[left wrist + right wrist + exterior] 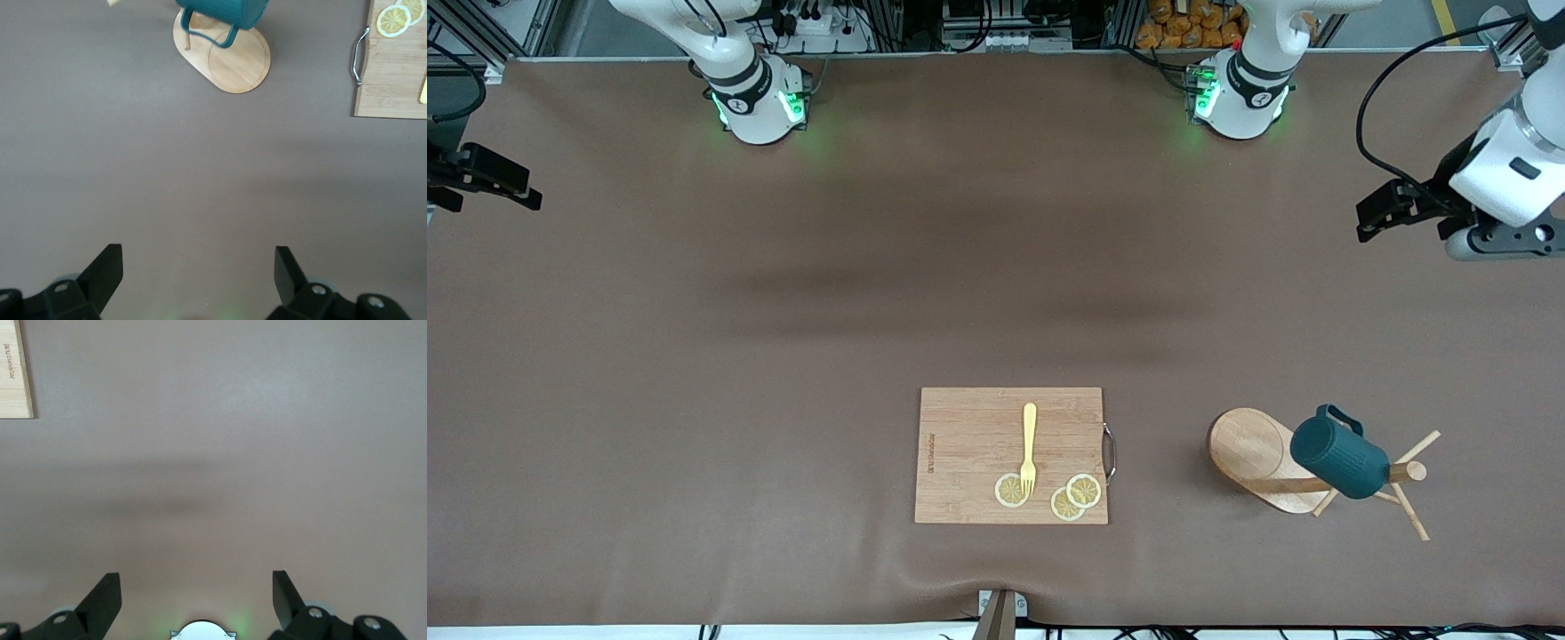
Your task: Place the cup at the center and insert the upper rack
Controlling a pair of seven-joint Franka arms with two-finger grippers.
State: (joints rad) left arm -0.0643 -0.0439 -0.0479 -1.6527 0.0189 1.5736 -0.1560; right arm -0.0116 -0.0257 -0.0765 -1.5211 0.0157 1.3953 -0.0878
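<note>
At the left edge of the front view, in its upper part, the right gripper (480, 173) hangs over the bare brown table (783, 356); in the right wrist view its two dark fingers (103, 600) stand wide apart with nothing between them, so it is open and empty. In the upper left corner of that wrist view a corner of the board (15, 370) shows. In the front view the board (969, 453) lies in the lower centre of the frame, near the camera's edge of the table, with a metal handle (1109, 453) on the side toward the left arm's end. On the board lie a yellow fork (1029, 449) and three lemon slices (1083, 490); the tines of the fork rest on one slice. To the right in the lower part of the frame stands the rack (1258, 458) on its oval base. The cup (1340, 458) hangs tilted on one peg of the rack, above the base, its handle pointing up in the frame. In the left wrist view the cup (223, 10) and the rack (233, 57) show at the top edge. At the right edge of the front view, upper part, the left gripper (1383, 212) is over the table, well apart from the rack; its fingers (107, 273) are also wide open and hold nothing.
</note>
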